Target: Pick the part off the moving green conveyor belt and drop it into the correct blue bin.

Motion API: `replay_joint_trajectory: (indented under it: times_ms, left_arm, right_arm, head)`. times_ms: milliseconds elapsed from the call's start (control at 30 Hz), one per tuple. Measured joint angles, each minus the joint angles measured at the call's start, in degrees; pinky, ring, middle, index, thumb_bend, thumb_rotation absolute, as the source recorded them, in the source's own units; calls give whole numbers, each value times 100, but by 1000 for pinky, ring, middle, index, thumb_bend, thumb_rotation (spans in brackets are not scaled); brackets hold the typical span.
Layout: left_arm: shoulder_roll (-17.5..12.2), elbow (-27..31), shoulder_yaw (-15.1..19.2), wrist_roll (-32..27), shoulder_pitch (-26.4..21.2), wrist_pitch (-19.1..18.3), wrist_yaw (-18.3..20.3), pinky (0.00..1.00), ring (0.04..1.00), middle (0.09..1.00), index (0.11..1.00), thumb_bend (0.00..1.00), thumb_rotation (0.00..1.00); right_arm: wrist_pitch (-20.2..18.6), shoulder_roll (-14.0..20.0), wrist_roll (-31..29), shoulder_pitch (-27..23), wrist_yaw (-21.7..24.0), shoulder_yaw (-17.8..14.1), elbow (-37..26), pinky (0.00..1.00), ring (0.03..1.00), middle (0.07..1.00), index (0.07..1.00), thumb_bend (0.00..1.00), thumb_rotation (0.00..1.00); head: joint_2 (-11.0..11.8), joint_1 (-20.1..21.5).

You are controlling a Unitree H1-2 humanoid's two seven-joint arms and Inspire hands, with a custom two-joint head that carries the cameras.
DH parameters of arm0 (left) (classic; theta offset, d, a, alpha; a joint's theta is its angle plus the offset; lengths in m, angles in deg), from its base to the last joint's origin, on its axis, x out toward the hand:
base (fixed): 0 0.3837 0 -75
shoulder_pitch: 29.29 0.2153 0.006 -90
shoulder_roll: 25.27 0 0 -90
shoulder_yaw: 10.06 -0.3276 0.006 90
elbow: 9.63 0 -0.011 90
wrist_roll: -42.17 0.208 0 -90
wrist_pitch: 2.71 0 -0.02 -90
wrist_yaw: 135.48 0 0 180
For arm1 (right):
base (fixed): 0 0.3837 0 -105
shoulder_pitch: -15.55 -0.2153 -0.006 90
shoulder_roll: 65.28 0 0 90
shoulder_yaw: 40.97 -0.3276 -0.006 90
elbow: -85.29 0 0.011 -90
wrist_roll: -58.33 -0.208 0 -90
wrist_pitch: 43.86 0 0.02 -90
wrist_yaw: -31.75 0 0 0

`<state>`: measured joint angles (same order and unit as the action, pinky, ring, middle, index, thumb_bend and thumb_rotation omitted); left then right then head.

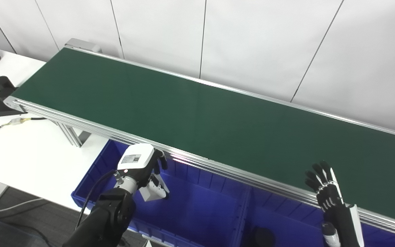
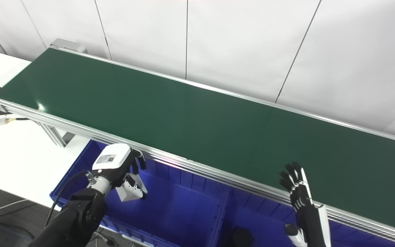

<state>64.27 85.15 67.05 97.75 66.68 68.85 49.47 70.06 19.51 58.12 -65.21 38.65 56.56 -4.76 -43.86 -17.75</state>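
The green conveyor belt runs bare from ten o'clock to four o'clock, edged by aluminium rails, with white wall panels behind it; no part shows on it. A white table sits at nine o'clock under its left end. Below the near rail, the blue bin lies at six o'clock, a dark round object in its right compartment. The left hand hangs over the bin, fingers curled downward, holding a white part. The right hand stands upright, fingers spread, empty.

Conveyor belt runs behind bins, one perhaps holding something
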Motion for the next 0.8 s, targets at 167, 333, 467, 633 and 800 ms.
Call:
replay_joint_trajectory:
  times_ms: [167, 333, 467, 633, 800]
  left_arm:
    - [-43, 13, -113, 186, -49, -306, 460, 478, 563, 619, 628, 870, 161]
    - [-215, 223, -262, 501, -68, -666, 1256, 548, 638, 700, 695, 998, 262]
    - [-243, 274, -302, 626, -75, -689, 1421, 537, 647, 694, 698, 1000, 280]
    - [-242, 441, -321, 713, -79, -699, 1551, 517, 614, 675, 691, 1000, 273]
    - [-236, 644, -292, 755, -59, -721, 1721, 462, 568, 614, 695, 994, 290]
  right_arm:
    - [0, -36, 5, 4, -3, 0, 0, 858, 896, 945, 982, 956, 903]
    - [0, -46, 50, 23, -8, -11, 0, 863, 901, 947, 985, 951, 909]
    - [0, -46, 91, 24, -6, -12, 0, 861, 904, 950, 986, 942, 909]
    - [0, -44, 89, 24, 25, -14, 0, 860, 905, 951, 984, 935, 908]
    - [0, -39, 115, 45, 57, -26, -15, 850, 899, 949, 984, 939, 917]
  head:
    - [18, 35]
    - [26, 70]
    - [26, 70]
    - [9, 79]
    - [-9, 219]
